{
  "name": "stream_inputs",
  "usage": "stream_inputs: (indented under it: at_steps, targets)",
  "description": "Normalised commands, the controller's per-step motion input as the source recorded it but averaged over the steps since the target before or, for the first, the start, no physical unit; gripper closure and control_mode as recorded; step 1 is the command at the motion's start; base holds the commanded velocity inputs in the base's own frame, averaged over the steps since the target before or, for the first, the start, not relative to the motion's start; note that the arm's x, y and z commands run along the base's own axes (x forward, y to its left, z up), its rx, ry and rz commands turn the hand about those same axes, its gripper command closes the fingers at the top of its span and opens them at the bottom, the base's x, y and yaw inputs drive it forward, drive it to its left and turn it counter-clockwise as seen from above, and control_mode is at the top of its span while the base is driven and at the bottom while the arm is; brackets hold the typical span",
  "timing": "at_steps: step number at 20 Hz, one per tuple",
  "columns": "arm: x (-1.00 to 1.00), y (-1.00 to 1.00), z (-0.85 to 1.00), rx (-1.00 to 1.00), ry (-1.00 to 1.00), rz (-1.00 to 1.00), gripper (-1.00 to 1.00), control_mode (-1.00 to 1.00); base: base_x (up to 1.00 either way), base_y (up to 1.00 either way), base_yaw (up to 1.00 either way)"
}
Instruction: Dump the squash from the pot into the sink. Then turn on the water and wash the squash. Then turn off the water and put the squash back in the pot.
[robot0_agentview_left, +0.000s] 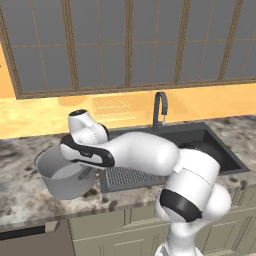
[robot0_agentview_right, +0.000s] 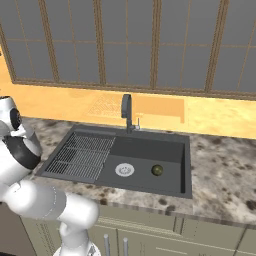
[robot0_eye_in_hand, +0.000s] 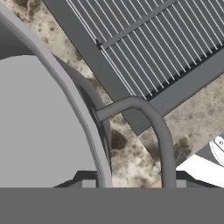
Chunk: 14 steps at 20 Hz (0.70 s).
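Note:
The pot stands upright on the speckled counter, just left of the sink. Its grey inside looks bare. In the hand view my gripper straddles the pot's right loop handle, and rim and handle fill the space between the dark fingertips. From the left base view my arm bends down over that same rim and hides the fingers. The squash, a small dark green lump, lies on the basin floor of the sink, right of the silver drain.
The ribbed draining section fills the sink's left half, right beside the pot. A dark faucet rises behind the sink's middle. A window wall runs along the back. Cabinet fronts drop away below the counter's front edge.

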Motion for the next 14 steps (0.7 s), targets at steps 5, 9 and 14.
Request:
stream_inputs:
  at_steps: [5,9,14]
  targets:
    - [0.21,0.02,-0.26,0.0,0.0,0.0,1.0,-1.0,0.0,0.0,0.0]
    - [0.0,0.0,-0.48,0.0,0.0,0.0,-1.0,-1.0,0.0,0.0,0.0]
    - [0.0,0.0,-0.19,0.0,0.0,0.0,-1.0,-1.0,0.0,0.0,0.0]
